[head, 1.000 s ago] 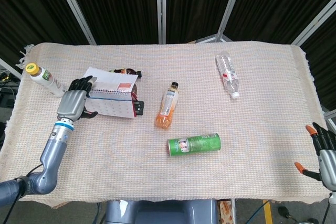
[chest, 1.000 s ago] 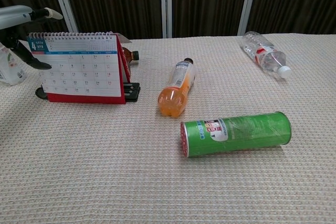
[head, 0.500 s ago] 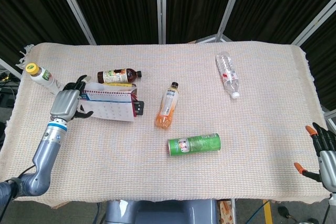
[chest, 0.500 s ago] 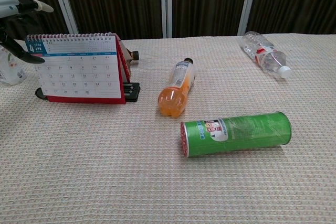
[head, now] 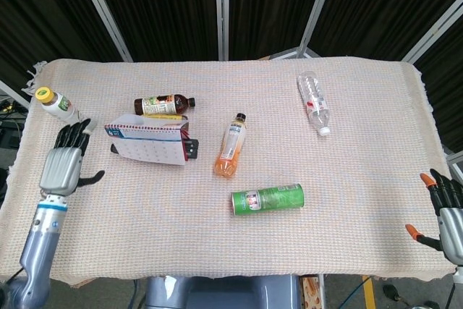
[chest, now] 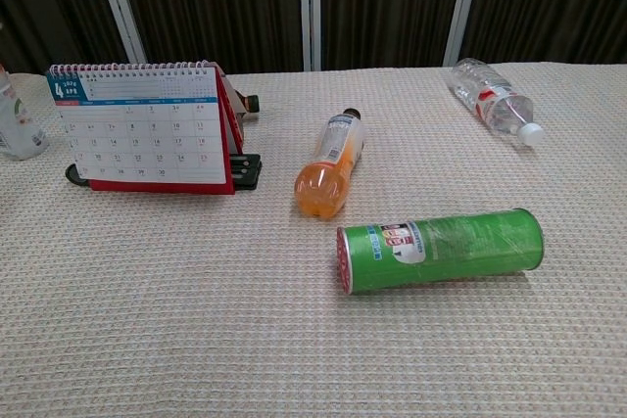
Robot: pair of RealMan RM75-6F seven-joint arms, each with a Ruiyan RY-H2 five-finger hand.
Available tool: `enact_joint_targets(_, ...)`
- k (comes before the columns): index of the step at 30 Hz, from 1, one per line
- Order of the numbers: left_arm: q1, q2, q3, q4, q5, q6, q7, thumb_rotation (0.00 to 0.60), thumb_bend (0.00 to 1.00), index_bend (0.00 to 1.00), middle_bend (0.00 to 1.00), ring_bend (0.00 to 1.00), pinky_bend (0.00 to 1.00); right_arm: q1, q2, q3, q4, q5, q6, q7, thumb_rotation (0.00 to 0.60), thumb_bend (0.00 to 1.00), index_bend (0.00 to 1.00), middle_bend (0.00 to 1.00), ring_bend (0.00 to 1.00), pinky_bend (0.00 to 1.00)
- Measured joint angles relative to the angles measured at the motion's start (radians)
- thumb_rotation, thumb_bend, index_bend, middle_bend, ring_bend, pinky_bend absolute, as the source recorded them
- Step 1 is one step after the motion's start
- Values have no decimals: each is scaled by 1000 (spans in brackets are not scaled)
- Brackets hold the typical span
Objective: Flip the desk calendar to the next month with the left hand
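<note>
Two hands visible, neither holding anything. Left hand (head: 64, 164) at the left edge of the head view, fingers spread, now pulled clear of the desk calendar (head: 148, 142) after touching its left side half a second ago; gone from the chest view altogether. Calendar standing upright just right of that hand, left of centre on the tabletop (head: 347, 179), front page showing a "4" (chest: 61, 87) at its top corner. Probably flip finished and retreat under way. Beyond: yellow-capped bottle (head: 56, 104) upper left, dark bottle (head: 163, 104) behind the calendar, orange bottle (head: 231, 147), green can (head: 268, 198). Right hand (head: 447, 215) spread, idle, lower right.
</note>
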Motion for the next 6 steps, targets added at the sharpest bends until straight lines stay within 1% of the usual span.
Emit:
enact_joint_targets(3,62,15,51,-31,34,48,27,600,192,0,0,0,0,-1,-1,-1,-3,-5,4,-8,600,91,0,0,0,0)
enact_joint_targets(6,104,26,82,-35,58,83,47,600,192,0,0,0,0,-1,-5,-3,-4,-7,4,-17,600,90,0,0,0,0)
